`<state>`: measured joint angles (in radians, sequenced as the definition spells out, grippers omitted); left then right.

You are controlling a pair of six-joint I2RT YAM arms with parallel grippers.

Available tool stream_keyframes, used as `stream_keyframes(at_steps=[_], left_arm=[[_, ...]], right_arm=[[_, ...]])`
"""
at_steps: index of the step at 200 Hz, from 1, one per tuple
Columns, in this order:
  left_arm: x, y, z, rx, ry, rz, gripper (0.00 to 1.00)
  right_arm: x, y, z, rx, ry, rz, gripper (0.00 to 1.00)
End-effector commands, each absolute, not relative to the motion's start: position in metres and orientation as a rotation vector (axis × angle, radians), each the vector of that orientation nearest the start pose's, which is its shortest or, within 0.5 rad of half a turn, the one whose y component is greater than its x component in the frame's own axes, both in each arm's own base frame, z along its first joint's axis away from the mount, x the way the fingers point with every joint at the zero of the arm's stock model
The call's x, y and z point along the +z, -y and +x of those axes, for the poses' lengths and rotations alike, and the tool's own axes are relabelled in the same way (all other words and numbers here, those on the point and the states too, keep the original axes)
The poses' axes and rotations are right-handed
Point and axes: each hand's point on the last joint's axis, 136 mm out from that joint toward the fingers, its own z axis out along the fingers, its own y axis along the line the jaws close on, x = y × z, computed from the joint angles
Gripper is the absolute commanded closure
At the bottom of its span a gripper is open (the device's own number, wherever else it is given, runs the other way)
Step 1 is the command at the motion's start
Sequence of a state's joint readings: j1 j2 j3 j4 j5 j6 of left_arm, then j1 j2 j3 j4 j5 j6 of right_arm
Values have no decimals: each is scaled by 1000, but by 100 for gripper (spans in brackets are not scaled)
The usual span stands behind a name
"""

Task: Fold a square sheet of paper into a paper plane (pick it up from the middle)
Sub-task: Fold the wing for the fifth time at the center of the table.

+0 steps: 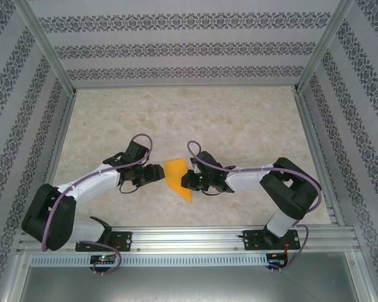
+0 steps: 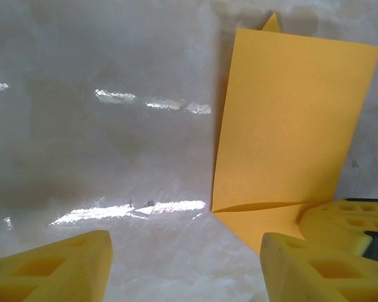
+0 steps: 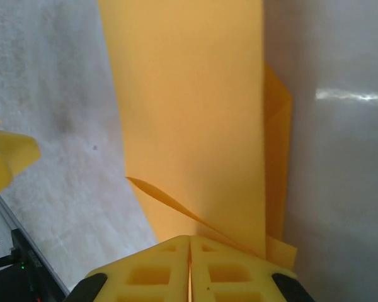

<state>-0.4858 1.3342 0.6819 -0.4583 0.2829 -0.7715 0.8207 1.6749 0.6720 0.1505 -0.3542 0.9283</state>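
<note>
The square sheet of paper is orange-yellow and partly folded, with overlapping flaps and a pointed lower end, lying on the table between the two arms. My right gripper is shut on the sheet's near edge, a thin strip of paper pinched between its yellow fingers; in the top view it sits at the sheet's right side. My left gripper stands open just left of the sheet, its right finger over a lower corner, with nothing between the fingers. In the top view it is beside the sheet's left edge.
The pale marbled table top stretches back to patterned walls on three sides. A metal rail with both arm bases runs along the near edge. The right gripper's fingers show in the left wrist view.
</note>
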Motion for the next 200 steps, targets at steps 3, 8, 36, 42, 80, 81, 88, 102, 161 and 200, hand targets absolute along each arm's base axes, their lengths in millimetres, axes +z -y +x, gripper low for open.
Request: stream_keyframes(at_steps=[3,8,36,42,80,81,88,102,161,200], left_arm=[[70,199,253,-810,-2778,-235,35],[71,200,253,-815,-2779,-229,35],[69,212,253,-872,-2794,-215,34],[69,215,254,-890,-2795,-215,34],[59,224,255,-917,-2834,-282,34],[59,224,256,-918,-2835,-288,34],[55,224,255,-916,-2846,-318,34],[52,228,256,-943,-2851,-345,34],[47,239,268,-1003,-2812,-391,40],[40,246,273,-1044,-2811,-387,44]], right_arm=[[19,-319,223,1169,-2697,22,90],[18,-318,224,1186,-2685,36,89],[10,-314,224,1244,-2667,93,88],[7,-313,223,1257,-2665,101,87],[-7,-312,219,1343,-2635,179,87],[-7,-312,219,1346,-2634,182,87],[-9,-312,220,1359,-2626,197,86],[-11,-311,220,1378,-2611,221,86],[-19,-306,219,1370,-2613,266,86],[-22,-304,219,1355,-2625,271,86]])
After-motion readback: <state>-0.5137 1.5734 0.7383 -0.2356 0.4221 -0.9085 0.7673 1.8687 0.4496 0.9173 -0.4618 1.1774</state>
